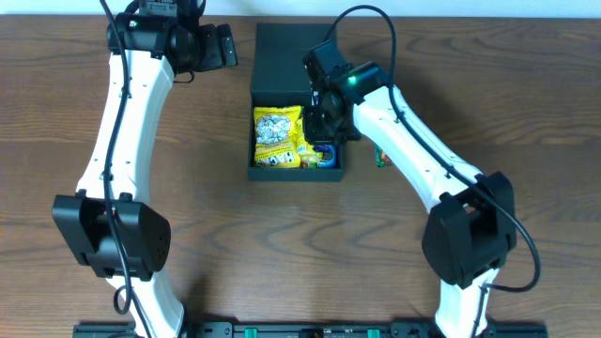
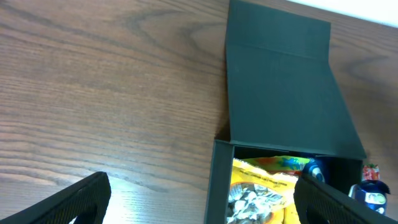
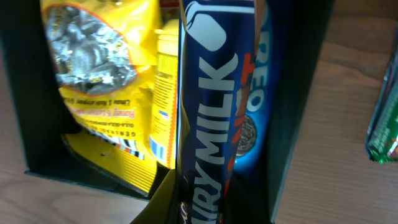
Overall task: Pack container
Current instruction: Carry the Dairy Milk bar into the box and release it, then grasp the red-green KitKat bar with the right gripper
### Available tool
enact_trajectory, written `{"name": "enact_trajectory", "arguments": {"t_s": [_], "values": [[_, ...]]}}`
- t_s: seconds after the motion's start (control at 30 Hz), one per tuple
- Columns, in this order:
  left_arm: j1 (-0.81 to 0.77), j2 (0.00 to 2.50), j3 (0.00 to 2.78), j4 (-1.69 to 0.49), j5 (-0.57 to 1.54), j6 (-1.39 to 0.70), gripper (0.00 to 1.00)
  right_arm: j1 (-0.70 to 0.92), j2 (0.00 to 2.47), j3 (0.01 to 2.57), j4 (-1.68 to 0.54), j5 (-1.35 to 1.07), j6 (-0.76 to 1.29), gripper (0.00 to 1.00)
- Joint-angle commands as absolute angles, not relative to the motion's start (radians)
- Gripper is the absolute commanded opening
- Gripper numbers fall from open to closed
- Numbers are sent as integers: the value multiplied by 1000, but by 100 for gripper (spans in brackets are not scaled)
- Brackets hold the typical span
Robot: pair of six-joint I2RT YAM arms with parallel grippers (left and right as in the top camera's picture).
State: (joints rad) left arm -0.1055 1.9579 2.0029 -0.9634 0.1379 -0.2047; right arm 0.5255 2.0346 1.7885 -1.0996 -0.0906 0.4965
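Note:
The dark green container (image 1: 265, 172) stands mid-table with its flap lid (image 1: 286, 56) open toward the back. It also shows in the left wrist view (image 2: 280, 93). Inside lie a yellow snack packet (image 1: 277, 136) and a blue Oreo packet (image 3: 256, 118). My right gripper (image 1: 329, 117) is over the container's right side. In the right wrist view the right gripper (image 3: 211, 205) is shut on a blue Dairy Milk bar (image 3: 208, 112), held upright in the box next to the Oreo packet. My left gripper (image 1: 221, 45) is open and empty, left of the lid, above the table.
A green packet (image 1: 380, 157) lies on the wooden table just right of the container, also in the right wrist view (image 3: 385, 118). The left gripper's fingers (image 2: 202, 208) hang above the table to the left of the container.

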Motion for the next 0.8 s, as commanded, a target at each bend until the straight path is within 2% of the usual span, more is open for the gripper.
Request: {"name": "enact_trajectory", "arguments": {"t_s": [0.0, 0.27, 0.3, 0.37, 0.4, 0.43, 0.47, 0.57, 0.77], "values": [[-105, 1963, 2008, -964, 120, -179, 95, 532, 2050, 1778, -1103, -48, 553, 1], [-105, 1963, 2008, -964, 121, -179, 95, 531, 2054, 1777, -1111, -13, 544, 3], [-105, 1963, 2008, -964, 121, -179, 95, 531, 2054, 1777, -1113, -6, 543, 15], [-105, 1963, 2008, -964, 121, -179, 95, 530, 2054, 1777, -1115, 7, 532, 64], [-105, 1963, 2008, -964, 121, -179, 95, 530, 2054, 1777, -1115, 14, 517, 81], [-105, 1963, 2008, -964, 121, -179, 95, 528, 2054, 1777, -1115, 28, 507, 90], [-105, 1963, 2008, -963, 121, -179, 95, 526, 2054, 1777, -1115, 39, 499, 90], [-105, 1963, 2008, -963, 123, -179, 95, 512, 2054, 1777, -1122, 86, 496, 99], [-105, 1963, 2008, -964, 123, -179, 95, 432, 2054, 1777, -1174, 135, 496, 99]]}}
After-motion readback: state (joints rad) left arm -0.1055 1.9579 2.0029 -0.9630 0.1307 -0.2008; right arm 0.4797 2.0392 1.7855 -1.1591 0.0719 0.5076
